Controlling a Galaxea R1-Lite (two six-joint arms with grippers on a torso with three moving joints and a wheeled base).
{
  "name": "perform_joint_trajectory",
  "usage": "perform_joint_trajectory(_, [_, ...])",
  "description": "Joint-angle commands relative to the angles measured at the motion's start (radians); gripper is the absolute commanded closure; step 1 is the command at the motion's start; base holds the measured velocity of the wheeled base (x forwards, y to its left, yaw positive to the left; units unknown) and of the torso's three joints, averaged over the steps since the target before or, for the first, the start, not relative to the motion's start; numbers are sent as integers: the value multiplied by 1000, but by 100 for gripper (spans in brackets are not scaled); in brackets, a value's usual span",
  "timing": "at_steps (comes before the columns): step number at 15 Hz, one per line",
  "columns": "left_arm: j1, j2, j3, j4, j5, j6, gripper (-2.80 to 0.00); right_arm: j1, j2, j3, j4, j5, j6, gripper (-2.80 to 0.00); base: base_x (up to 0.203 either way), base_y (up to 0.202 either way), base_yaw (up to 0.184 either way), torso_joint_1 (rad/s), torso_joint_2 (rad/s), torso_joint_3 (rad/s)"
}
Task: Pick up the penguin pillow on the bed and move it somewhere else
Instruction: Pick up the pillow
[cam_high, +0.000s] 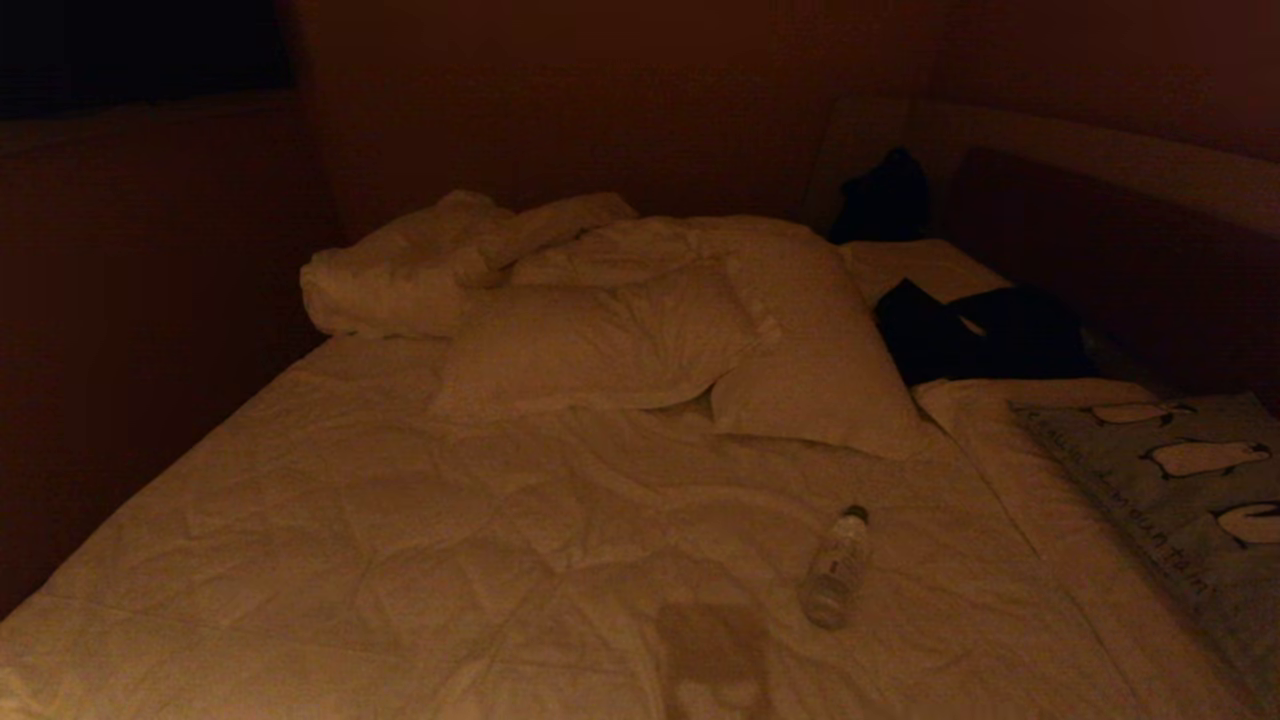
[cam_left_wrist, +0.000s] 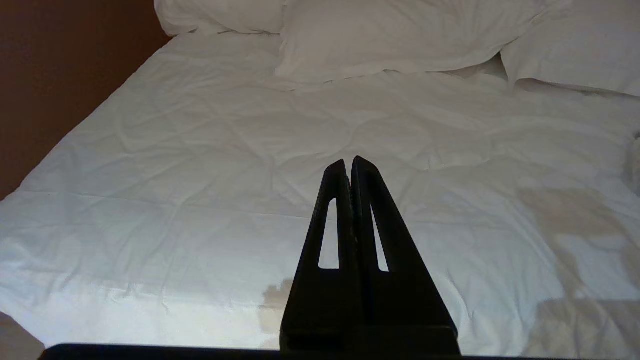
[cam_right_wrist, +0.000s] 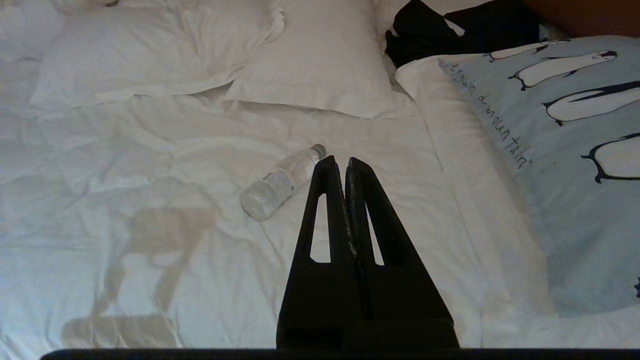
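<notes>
Lying along the right edge of the bed (cam_high: 350, 520), by the headboard (cam_high: 1100, 150), is the penguin pillow (cam_high: 1190, 500): grey-blue, flat, printed with black-and-white penguins and a line of dark lettering on the edge that faces the middle of the mattress.

Other items, each placed from the penguin pillow:
- Plastic water bottle (cam_high: 836, 566), clear, on its side on the quilted cover, near the pillow's lettered edge but apart from it, cap pointing toward the far end of the bed.
- Two cream-white pillows (cam_high: 610, 345), overlapping, further up the bed and toward its middle.
- Rumpled duvet (cam_high: 420, 260), heaped beyond those pillows at the far end.
- Dark garment (cam_high: 985, 335), just beyond the penguin pillow's far end; a second dark bundle (cam_high: 880, 195) sits further on, in the corner against the headboard.

Claws:
- Right claw (cam_right_wrist: 338, 160), fingers pressed together, holding nothing, above the cover between the bottle and the penguin pillow, touching neither.
- Left claw (cam_left_wrist: 349, 161), fingers pressed together, holding nothing, over bare bedding well away from the penguin pillow.
</notes>
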Motion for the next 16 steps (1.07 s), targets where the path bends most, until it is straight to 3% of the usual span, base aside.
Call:
perform_joint_trajectory(1, [1, 0, 0, 0, 0, 0, 0, 0, 1, 0, -1, 0, -2, 0, 0, 0, 0, 0, 0, 0])
perform_joint_trajectory(9, [0, -1, 0, 0, 0, 0, 0, 1, 1, -2, 35, 1, -52, 0, 0, 0, 0, 0, 0, 0])
perform_joint_trajectory(16, [1, 0, 0, 0, 0, 0, 0, 0, 1, 0, 36, 1, -42, 0, 0, 0, 0, 0, 0, 0])
